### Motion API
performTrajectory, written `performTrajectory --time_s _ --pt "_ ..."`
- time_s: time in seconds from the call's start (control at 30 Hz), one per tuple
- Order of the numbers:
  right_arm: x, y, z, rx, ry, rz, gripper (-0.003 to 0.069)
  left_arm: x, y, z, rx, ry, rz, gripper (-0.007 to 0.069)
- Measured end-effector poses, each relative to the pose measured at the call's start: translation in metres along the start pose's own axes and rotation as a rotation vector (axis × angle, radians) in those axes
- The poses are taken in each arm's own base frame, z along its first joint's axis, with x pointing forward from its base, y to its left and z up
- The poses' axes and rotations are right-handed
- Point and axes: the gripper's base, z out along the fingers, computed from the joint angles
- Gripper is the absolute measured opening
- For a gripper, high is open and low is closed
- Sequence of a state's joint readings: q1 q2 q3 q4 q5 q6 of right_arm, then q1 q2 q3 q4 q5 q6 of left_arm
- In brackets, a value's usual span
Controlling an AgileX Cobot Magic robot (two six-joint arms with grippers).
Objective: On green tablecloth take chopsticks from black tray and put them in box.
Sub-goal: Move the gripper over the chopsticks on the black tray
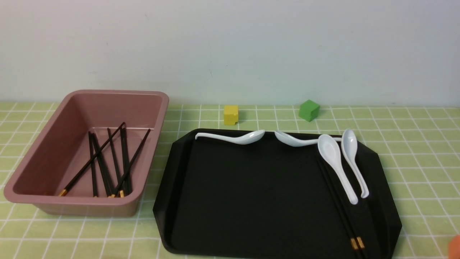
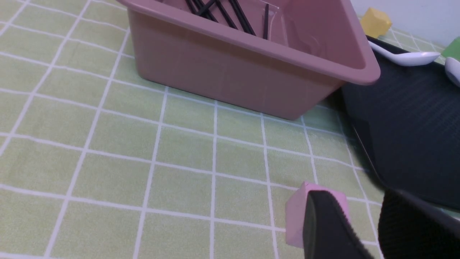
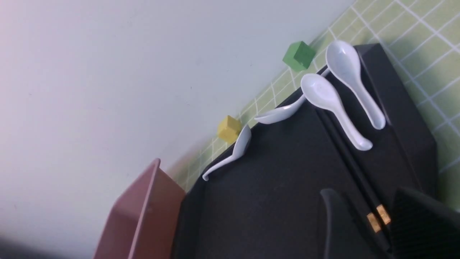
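Note:
Two black chopsticks with gold bands lie on the right side of the black tray, partly under a white spoon. Several more chopsticks lie in the pink box on the left of the green tablecloth. My right gripper is open and hovers in front of the tray, with the gold ends of the chopsticks showing between its fingers. My left gripper is open and empty, low over the cloth in front of the box. Neither gripper shows in the front view.
Three more white spoons lie along the tray's far and right sides. A yellow cube and a green cube stand behind the tray. A small pink cube sits by my left fingers. Something orange shows at the front right corner.

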State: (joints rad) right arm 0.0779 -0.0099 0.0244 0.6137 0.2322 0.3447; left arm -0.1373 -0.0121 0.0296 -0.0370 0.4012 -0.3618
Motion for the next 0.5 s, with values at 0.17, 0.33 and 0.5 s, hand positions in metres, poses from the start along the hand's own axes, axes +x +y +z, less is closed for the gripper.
performTrajectory --time_s 0.17,0.33,0.5 --pt "-0.026 0.040 -0.012 -0.091 -0.065 -0.154 0.0148 0.000 0.000 0.000 0.000 0.000 0.000 0.0238" --pt "-0.061 0.094 -0.016 -0.067 -0.018 -0.478 -0.0001 0.000 0.000 0.000 0.000 0.000 0.000 0.0238" --pt "-0.073 0.104 0.024 0.175 0.357 -0.614 -0.0003 0.000 0.000 0.000 0.000 0.000 0.000 0.0238"
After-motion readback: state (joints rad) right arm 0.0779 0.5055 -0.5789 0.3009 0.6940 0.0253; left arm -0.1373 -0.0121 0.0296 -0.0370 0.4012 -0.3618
